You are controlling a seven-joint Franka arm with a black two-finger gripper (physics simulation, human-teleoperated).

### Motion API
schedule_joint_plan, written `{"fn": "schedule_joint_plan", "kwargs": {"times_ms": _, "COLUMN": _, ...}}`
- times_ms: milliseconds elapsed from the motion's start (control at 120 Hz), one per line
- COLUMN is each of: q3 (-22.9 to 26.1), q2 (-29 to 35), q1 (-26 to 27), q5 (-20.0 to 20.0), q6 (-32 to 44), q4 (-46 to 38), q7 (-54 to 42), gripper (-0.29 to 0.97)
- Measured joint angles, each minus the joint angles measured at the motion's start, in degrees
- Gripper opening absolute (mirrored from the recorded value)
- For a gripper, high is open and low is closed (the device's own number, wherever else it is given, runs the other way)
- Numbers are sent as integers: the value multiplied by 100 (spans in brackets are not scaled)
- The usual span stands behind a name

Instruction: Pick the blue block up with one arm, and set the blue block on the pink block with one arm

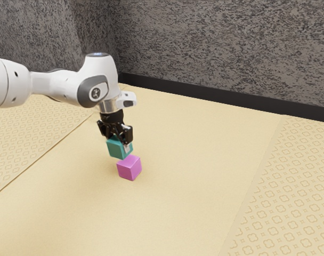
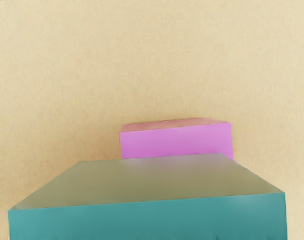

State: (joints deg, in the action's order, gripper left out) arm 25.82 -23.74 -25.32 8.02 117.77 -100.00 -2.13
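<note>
Exterior view: claw (image 1: 119,143) grips blue block (image 1: 116,150), short of pink block (image 1: 129,167); released now, it could tumble off.

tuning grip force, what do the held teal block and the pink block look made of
Teal block: smooth, matte, uniform colour with sharp edges, likely plastic or painted wood. Pink block: same flat matte look, no grain; material likewise uncertain.

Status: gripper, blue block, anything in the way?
Gripper shut on blue block. Block lifted, close above pink block, not released. Nothing between them.
</note>
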Motion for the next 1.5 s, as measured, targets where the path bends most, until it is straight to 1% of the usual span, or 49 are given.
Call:
{"fn": "schedule_joint_plan", "kwargs": {"times_ms": 133, "q3": 171, "q2": 100, "q1": 0, "q5": 172, "q6": 142, "q4": -178, "q7": 251, "gripper": 37}}
{"fn": "schedule_joint_plan", "kwargs": {"times_ms": 283, "q3": 211, "q2": 97, "q1": -1, "q5": 266, "q6": 281, "q4": -293, "q7": 482, "gripper": 37}}
{"fn": "schedule_joint_plan", "kwargs": {"times_ms": 550, "q3": 222, "q2": 113, "q1": -1, "q5": 310, "q6": 411, "q4": -454, "q7": 776, "gripper": 37}}
{"fn": "schedule_joint_plan", "kwargs": {"times_ms": 817, "q3": 222, "q2": -10, "q1": 0, "q5": 318, "q6": 470, "q4": -292, "q7": 959, "gripper": 37}}
{"fn": "schedule_joint_plan", "kwargs": {"times_ms": 1150, "q3": 228, "q2": -155, "q1": 8, "q5": 378, "q6": 488, "q4": -191, "q7": 1066, "gripper": 36}}
{"fn": "schedule_joint_plan", "kwargs": {"times_ms": 1500, "q3": 259, "q2": -145, "q1": 8, "q5": 399, "q6": 472, "q4": -189, "q7": 784, "gripper": 36}}
